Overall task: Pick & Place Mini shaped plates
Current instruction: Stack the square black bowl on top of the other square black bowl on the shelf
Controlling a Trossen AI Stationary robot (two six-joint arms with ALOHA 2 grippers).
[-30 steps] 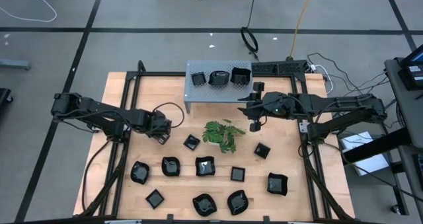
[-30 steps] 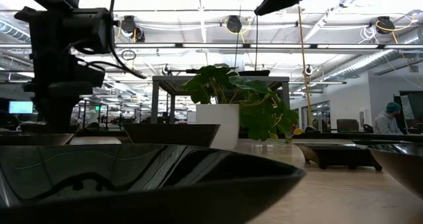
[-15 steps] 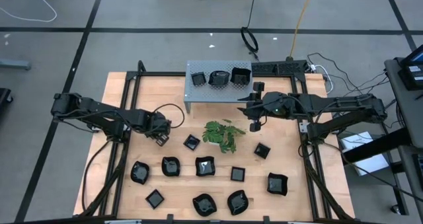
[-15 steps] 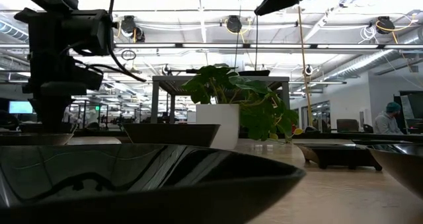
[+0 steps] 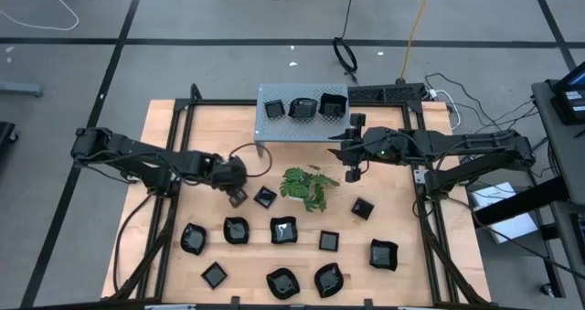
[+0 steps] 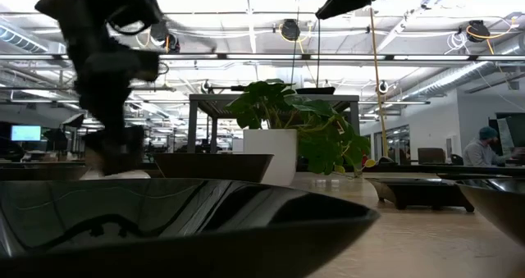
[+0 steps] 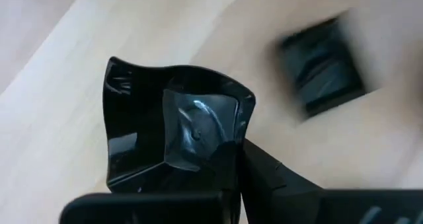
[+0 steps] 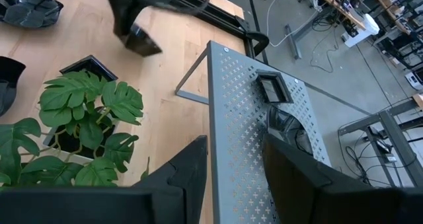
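My left gripper is shut on one mini shaped plate, a glossy black dish with a wavy rim, just left of the green plant. Several more black plates lie flat on the wooden table; the nearest is beside the held one. Three plates sit on top of the grey perforated stand. My right gripper hangs open and empty above the table, right of the plant and in front of the stand. My left gripper holds the plate by its rim on the side nearest the wrist, pinched between the two fingers. The fingers slant down from the table's left. The plate hangs tilted below them, clear of the table.
The plant in its white pot stands mid-table between the two grippers. Black frame rails run along both sides of the table. Bare wood lies left of the stand. A person sits far off in the room.
My left gripper has shut on the plate, then risen and gone toward the plant, tipping and rolling as it went. The plate has come up off the table and now hangs tilted.
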